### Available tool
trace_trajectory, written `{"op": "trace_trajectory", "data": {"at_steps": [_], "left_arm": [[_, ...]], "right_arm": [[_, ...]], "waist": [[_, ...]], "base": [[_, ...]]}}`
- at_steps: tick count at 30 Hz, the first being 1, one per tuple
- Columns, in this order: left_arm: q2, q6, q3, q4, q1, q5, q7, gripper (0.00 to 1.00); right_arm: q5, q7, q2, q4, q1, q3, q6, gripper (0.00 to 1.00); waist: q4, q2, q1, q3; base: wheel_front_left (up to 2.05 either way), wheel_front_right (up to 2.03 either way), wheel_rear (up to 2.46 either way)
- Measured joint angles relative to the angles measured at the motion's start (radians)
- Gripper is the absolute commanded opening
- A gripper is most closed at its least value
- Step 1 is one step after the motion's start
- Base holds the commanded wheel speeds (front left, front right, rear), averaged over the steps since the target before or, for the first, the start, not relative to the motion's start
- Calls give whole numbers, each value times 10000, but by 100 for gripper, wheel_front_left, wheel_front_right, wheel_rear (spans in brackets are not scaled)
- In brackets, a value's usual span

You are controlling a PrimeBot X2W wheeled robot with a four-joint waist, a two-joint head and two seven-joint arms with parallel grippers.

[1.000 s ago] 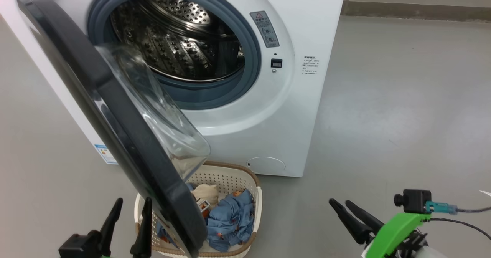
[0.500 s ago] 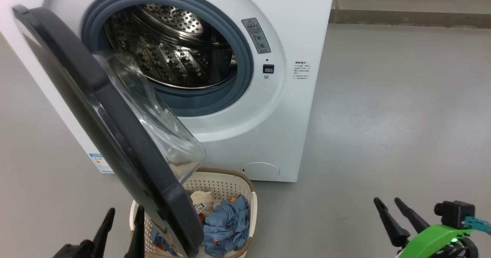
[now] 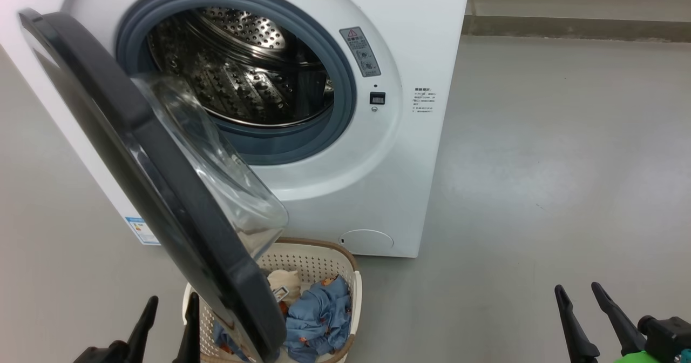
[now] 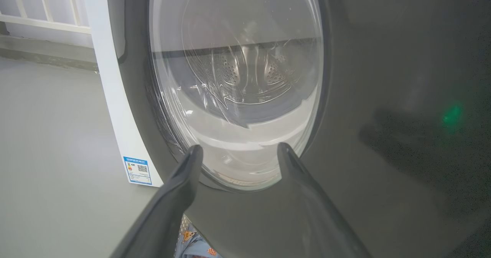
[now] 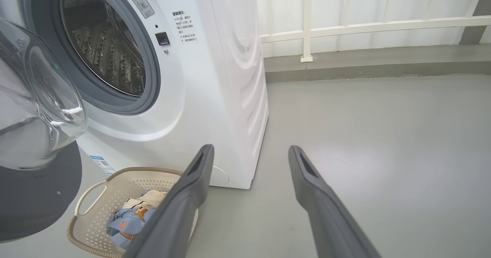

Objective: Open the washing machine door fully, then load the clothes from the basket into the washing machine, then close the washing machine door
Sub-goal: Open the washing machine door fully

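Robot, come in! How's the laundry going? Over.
Claws open, empty: left claw, right claw. The washing machine door partway open. The clothes in basket, door edge partly over it.

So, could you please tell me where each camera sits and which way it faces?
Head view: on the head, looking down at the washing machine, open door and basket; left end effector and right end effector at the bottom.
Left wrist view: wrist-mounted, facing the door's glass close up; own fingers show.
Right wrist view: wrist-mounted, facing the machine's front and basket; own fingers show.
Shared: head and right wrist views both show the basket.
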Motion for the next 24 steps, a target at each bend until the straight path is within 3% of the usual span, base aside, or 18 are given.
{"op": "trace_trajectory", "data": {"at_steps": [6, 19, 21, 22, 24], "left_arm": [[-4, 0, 25, -6, 0, 13, 0, 100], [-192, 0, 163, 12, 1, 15, 0, 100], [-245, 0, 280, 38, 0, -2, 0, 16], [-274, 0, 349, 48, -1, -8, 0, 0], [-328, 0, 502, 21, -4, -132, 0, 0]], "right_arm": [[-483, -2, 316, -495, 380, -407, 0, 100], [-838, 0, 550, -336, 681, -458, 0, 100], [-838, 0, 560, -336, 681, -456, 0, 100], [-838, 0, 569, -337, 681, -458, 0, 100], [-838, 0, 587, -341, 681, -464, 0, 100]], "waist": [[20, 0, 0, -1], [68, 0, 0, 3], [83, 0, 0, -1], [94, 0, 0, -7], [126, 0, 0, -20]], "base": [[0, 0, 0], [0, 0, 0], [0, 0, 0], [0, 0, 0], [0, 0, 0]]}}
